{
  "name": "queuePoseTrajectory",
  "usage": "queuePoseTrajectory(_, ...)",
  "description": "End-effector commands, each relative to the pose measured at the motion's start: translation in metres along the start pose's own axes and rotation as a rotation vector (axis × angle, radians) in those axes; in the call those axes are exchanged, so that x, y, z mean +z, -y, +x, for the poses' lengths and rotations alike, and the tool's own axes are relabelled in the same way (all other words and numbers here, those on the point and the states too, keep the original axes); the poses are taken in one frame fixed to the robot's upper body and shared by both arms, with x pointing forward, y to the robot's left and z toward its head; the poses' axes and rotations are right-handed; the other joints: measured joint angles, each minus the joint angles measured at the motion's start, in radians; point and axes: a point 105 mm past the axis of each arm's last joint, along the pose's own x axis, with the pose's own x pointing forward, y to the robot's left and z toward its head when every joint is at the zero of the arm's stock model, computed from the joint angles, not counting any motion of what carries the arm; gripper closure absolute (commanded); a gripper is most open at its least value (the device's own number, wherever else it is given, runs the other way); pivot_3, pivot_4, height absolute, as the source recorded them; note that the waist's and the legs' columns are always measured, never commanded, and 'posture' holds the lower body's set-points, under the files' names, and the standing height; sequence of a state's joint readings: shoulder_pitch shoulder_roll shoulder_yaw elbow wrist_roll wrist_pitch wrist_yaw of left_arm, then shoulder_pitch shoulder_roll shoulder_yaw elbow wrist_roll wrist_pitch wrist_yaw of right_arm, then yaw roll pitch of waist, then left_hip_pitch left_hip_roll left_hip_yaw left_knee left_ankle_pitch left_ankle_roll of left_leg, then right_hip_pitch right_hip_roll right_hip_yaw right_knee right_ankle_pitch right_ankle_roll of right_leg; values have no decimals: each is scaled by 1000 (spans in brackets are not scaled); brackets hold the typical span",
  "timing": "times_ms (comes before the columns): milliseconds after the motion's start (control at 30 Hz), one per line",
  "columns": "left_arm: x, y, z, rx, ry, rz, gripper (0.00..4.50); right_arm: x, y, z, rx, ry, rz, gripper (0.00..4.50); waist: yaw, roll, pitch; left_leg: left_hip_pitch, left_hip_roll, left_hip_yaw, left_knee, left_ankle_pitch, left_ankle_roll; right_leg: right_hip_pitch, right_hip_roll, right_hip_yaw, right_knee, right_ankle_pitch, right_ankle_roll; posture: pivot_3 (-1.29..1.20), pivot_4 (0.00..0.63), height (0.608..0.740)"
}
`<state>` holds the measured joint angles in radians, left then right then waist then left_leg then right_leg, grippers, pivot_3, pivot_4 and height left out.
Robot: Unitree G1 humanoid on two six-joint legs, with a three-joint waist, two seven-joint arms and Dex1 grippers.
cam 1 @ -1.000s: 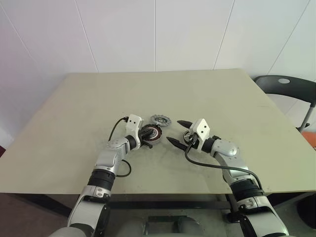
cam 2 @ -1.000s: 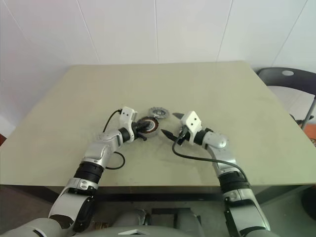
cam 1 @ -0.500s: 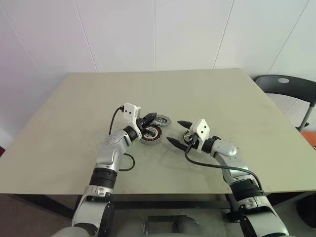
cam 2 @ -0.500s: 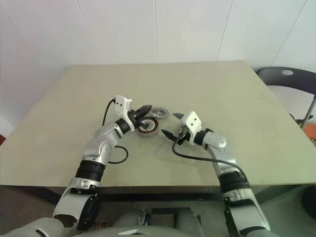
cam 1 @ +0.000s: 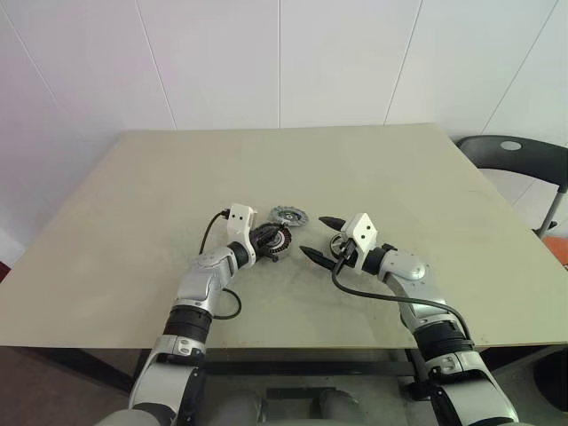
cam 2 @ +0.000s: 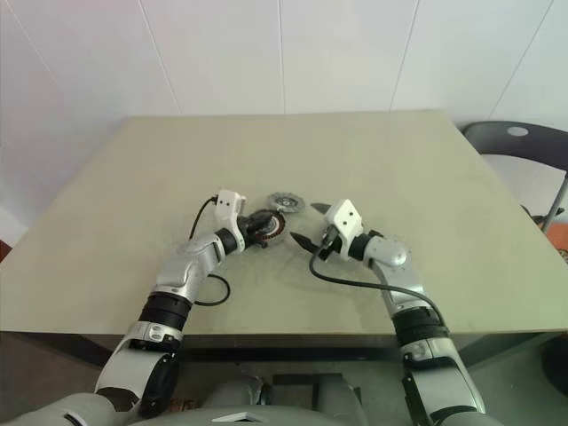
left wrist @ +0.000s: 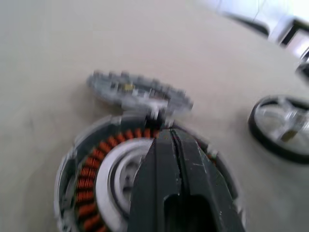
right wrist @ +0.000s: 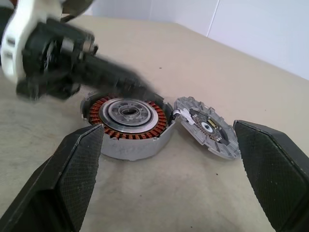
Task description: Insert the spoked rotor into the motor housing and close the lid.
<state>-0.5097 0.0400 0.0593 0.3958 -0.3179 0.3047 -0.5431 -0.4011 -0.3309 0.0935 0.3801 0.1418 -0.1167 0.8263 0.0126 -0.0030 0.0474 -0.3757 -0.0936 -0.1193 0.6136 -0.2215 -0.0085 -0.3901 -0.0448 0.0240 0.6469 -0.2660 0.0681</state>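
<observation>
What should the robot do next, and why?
Probably bring the open right gripper onto the spoked rotor and pinch it. The rotor lies beside that gripper, outside the motor housing, and the left gripper is shut above the housing.

Bright, even light with soft shadows (both wrist views blur up close).

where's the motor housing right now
The motor housing sits on the table near the middle of the head views, under the shut left gripper, with its hinged lid lying open beside it.
</observation>
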Motion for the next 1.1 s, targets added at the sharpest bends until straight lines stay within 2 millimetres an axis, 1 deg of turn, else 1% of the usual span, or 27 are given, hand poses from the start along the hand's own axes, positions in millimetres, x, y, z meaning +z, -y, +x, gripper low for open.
queuePoseTrajectory(33, 53, 9, -1, -53, 223, 39, 4461, 16, 5, 4, -8, 52, -39, 0, 0, 0, 0, 0, 0, 0, 0, 0, 0, 0, 0, 0, 0, 0, 0, 0, 0, 740)
queuePoseTrajectory(133, 48, 11, -1, -66, 199, 48, 4461, 16, 4, 5, -6, 52, -39, 0, -1, 0, 0, 1, 0, 0, -1, 0, 0, 0, 0, 0, 0, 0, 0, 0, 0, 740)
queuePoseTrajectory(200, 36, 10, 0, -59, 143, 57, 4461, 16, 4, 5, -5, 53, -39, 0, 0, 0, 0, 1, 0, 0, 0, 0, 0, 1, 0, 0, 0, 0, 0, 0, 0, 740)
queuePoseTrajectory(267, 4, 1, 2, -13, -30, 57, 4461, 16, 4, 5, -6, 55, -39, 0, 0, 0, 0, 1, 0, 1, 0, 0, 0, 1, 0, 0, 0, 0, 0, 0, 0, 740)
queuePoseTrajectory(300, -12, -4, 1, 12, -111, 87, 4461, 16, 4, 5, -6, 55, -39, 0, 0, 0, 0, 1, 0, 1, 1, 0, 0, 2, 0, 0, 0, 0, 0, 0, 0, 740)
queuePoseTrajectory(333, -21, -7, 0, 26, -161, 110, 4461, 17, 4, 5, -6, 55, -40, 0, 0, 0, 0, 2, 0, 1, 1, 0, 0, 2, 0, 0, 1, 0, 1, 0, 0, 740)
queuePoseTrajectory(367, -37, -5, -3, 15, -234, 80, 4461, 17, 5, 5, -7, 56, -40, 0, -1, 0, 0, 2, 0, 0, 1, 0, 0, 2, 1, 0, 1, -1, 1, 0, 0, 740)
queuePoseTrajectory(400, -49, -2, -6, 3, -287, 54, 4461, 17, 5, 5, -8, 57, -40, 0, -2, 0, 0, 2, 0, 1, 0, 0, 0, 1, 1, 0, 1, 0, 1, 0, 0, 740)
queuePoseTrajectory(433, -57, 0, -8, -7, -320, 32, 4461, 17, 5, 5, -8, 57, -40, 0, -1, -1, 0, 1, 0, 1, 0, 0, 0, 1, 1, 0, 1, 0, 0, 0, 0, 740)
queuePoseTrajectory(467, -60, 2, -9, -8, -328, 13, 4461, 17, 5, 5, -8, 58, -40, 0, -1, 0, -1, 2, 0, 0, 0, 0, 0, 1, 1, 0, 1, 0, 0, 0, 0, 740)
queuePoseTrajectory(500, -58, 2, -8, 0, -313, 13, 4461, 18, 5, 6, -9, 58, -40, 0, 2, 0, -1, 2, 0, 0, 0, 0, 0, 2, 0, 0, 0, 0, 0, 0, 0, 740)
queuePoseTrajectory(533, -51, 0, -5, 12, -273, 17, 4461, 18, 5, 6, -9, 59, -40, 0, 2, 0, -1, 2, 0, 0, 0, 0, 0, 2, 0, 0, 1, 0, 0, 0, 0, 740)
queuePoseTrajectory(633, -11, -3, 3, 39, -74, 17, 4461, 17, 5, 5, -10, 57, -39, 0, 2, 0, -1, 2, 0, 0, 1, 0, 0, 2, 0, 0, 1, -1, 1, 0, 0, 740)
queuePoseTrajectory(733, 28, 0, 4, 22, 124, 1, 4461, 17, 5, 6, -9, 57, -38, 0, 0, -1, 0, 1, 0, 0, 1, 0, 0, 1, 0, 0, 0, -2, 2, 0, 0, 740)
queuePoseTrajectory(800, 48, 0, 2, 24, 223, 14, 4461, 17, 5, 6, -10, 58, -38, 0, -2, -1, 0, 1, 0, 0, 0, 0, 0, 0, 0, 0, 0, -1, 1, 0, 0, 740)
queuePoseTrajectory(833, 53, -1, 1, 28, 250, 34, 4461, 17, 5, 6, -10, 58, -38, 0, -1, -1, 0, 1, 0, 0, 0, 0, 0, 0, 0, 0, 0, 0, 0, 0, 0, 740)
queuePoseTrajectory(900, 53, -1, 1, 25, 248, 64, 4461, 17, 4, 7, -9, 59, -37, 0, 0, -1, 0, 1, 0, 0, -1, 0, 0, 0, 0, 0, 0, 0, 0, 0, 0, 740)
queuePoseTrajectory(1000, 35, 0, 5, 12, 161, 80, 4461, 18, 4, 8, -8, 62, -37, 0, 0, -1, 0, 1, 0, 1, 0, 0, 0, 1, 0, 0, 0, 0, 0, 0, 0, 740)
queuePoseTrajectory(1033, 24, -1, 6, 13, 110, 71, 4461, 18, 3, 8, -8, 63, -37, 0, 0, -1, 0, 1, 0, 1, 0, 0, 0, 1, 0, 0, 0, 0, 0, 0, 0, 740)
queuePoseTrajectory(1100, -26, -6, 7, 38, -152, 84, 4461, 20, 3, 9, -7, 68, -38, 0, 1, -1, 0, 1, 0, 1, 1, 0, 0, 1, 0, 0, 0, 0, 0, 0, 0, 740)
